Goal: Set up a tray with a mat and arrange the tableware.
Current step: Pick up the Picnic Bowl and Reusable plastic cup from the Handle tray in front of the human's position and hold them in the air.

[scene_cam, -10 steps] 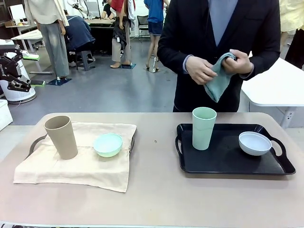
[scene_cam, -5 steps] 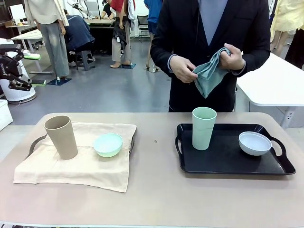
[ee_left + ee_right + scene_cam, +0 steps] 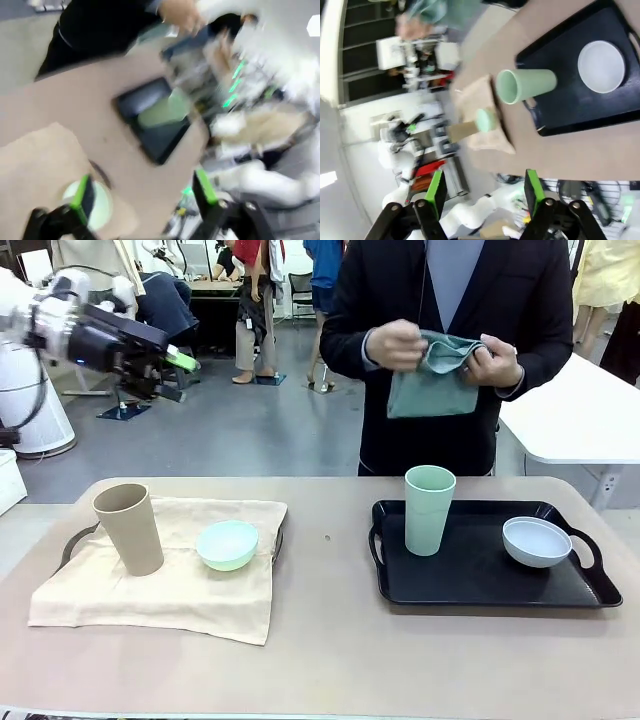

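One tapered tan cup (image 3: pixel 129 528) (smooth plastic) upright.

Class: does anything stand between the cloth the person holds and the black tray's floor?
Yes: the pale green cup and the white bowl stand on the black tray, where the cloth would lie.

Cup (image 3: pixel 128 528) and bowl (image 3: pixel 227 544) on mat (image 3: pixel 150 605) at left, second cup (image 3: pixel 429 510) and second bowl (image 3: pixel 537 541) in tray (image 3: pixel 470 578) at right

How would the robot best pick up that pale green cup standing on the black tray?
Mid-wall, from the robot's side, jaws level: the pale green cup stands upright on the black tray and widens upward, so it likely won't slip down.
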